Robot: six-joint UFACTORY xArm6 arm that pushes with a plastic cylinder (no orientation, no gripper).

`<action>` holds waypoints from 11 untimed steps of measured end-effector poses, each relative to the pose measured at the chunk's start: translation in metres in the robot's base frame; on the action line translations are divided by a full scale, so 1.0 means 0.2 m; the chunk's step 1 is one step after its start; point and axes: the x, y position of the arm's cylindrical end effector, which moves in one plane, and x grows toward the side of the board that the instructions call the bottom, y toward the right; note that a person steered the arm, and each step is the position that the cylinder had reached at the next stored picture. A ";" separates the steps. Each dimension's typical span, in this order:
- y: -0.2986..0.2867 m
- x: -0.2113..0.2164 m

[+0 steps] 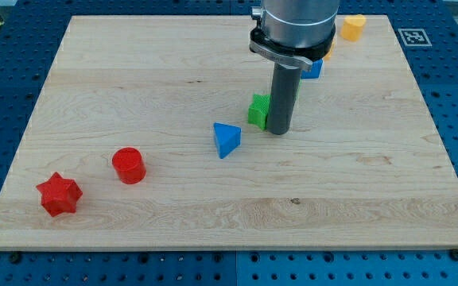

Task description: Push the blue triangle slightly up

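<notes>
Here the arm has no jaws and holds nothing; it ends in a dark rod whose tip point(277, 131) rests on the wooden board point(133, 71), touching or just beside a green block point(258, 110) on its left in the view. The blue triangle point(227, 140) lies apart from the tip, lower and to the view's left; a second blue block point(313, 70) peeks from behind the arm above. A red cylinder point(129, 166) and a red star point(59, 195) sit far to the lower left; an orange block point(353, 28) sits near the board's top right corner.
</notes>
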 end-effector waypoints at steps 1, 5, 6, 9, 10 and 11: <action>-0.02 -0.02; 0.14 0.01; 0.20 0.03; -0.07 0.25; -0.09 0.25; -0.15 0.25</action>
